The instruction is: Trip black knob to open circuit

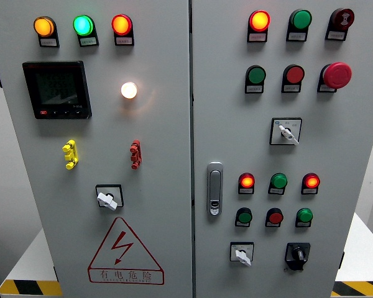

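While no robot hand shows anywhere in the head view, the panel fills it.
Cabinet (161,248): grey, two doors, a seam down the middle.
Door latch (215,189): silver, upright, on the right door beside the seam.
Warning triangle (124,251): red, lower left door.
Black knob (297,254): bottom right corner of the right door, just right of a white-handled switch (242,254); its grip looks roughly upright.
Robot hands: unseen, finger state cannot be told.
Reach: the knob lies right of centre, so the right arm is probably nearer.
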Robot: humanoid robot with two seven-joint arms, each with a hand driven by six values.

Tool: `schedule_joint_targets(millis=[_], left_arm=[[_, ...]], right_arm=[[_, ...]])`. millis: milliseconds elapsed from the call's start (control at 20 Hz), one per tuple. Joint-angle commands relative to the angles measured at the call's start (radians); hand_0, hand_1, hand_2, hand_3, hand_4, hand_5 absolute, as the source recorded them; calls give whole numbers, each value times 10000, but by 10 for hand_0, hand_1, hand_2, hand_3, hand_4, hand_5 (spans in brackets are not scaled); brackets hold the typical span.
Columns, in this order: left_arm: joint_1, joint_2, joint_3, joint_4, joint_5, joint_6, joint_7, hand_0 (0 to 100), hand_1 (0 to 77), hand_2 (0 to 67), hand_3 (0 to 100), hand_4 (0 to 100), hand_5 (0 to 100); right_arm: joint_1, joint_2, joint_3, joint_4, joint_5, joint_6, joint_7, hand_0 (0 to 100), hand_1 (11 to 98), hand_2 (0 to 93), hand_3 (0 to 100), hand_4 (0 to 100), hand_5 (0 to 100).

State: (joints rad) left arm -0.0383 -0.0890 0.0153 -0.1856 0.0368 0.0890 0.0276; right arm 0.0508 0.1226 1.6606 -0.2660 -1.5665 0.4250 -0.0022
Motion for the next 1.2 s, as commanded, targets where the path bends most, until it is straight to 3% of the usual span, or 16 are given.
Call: schedule_joint_targets(millis=[0,150,250,450,600,700,850,1050,1150], left_arm=[[0,0,0,0,0,0,0,0,0,194,263,97,86],[0,0,0,0,0,0,0,0,0,194,263,97,86],[0,0,0,0,0,0,0,0,0,194,263,97,86],[0,0,0,0,0,0,0,0,0,194,263,97,86],[0,0,0,0,0,0,0,0,0,194,263,97,86],[0,0,0,0,0,0,0,0,0,194,263,97,86],[0,0,0,0,0,0,0,0,0,194,263,97,86],[0,0,0,0,0,0,0,0,0,194,263,97,86],[0,0,0,0,0,0,0,0,0,194,263,97,86]], right_arm=[[151,1,1336,113,-1204,167,38,391,430,0,120,10,105],[136,16,1755,1413,-1868,719,129,393,430,0,120,9,107],[14,32,1755,2761,-1884,720,313,393,430,0,120,9,112],[-676,32,1496,6074,-1532,705,1202,393,434,0,165,56,178],[-1198,16,1082,8376,-568,659,1342,382,448,0,267,184,301],[-1550,-14,744,9954,-121,461,1342,375,461,0,360,339,385],[-2041,-30,178,12133,64,-61,1342,373,487,0,442,461,481],[-2731,-60,-436,14634,447,-506,1372,383,521,0,529,553,580],[-2809,-45,-789,15541,479,-1193,1372,404,545,0,612,631,649]])
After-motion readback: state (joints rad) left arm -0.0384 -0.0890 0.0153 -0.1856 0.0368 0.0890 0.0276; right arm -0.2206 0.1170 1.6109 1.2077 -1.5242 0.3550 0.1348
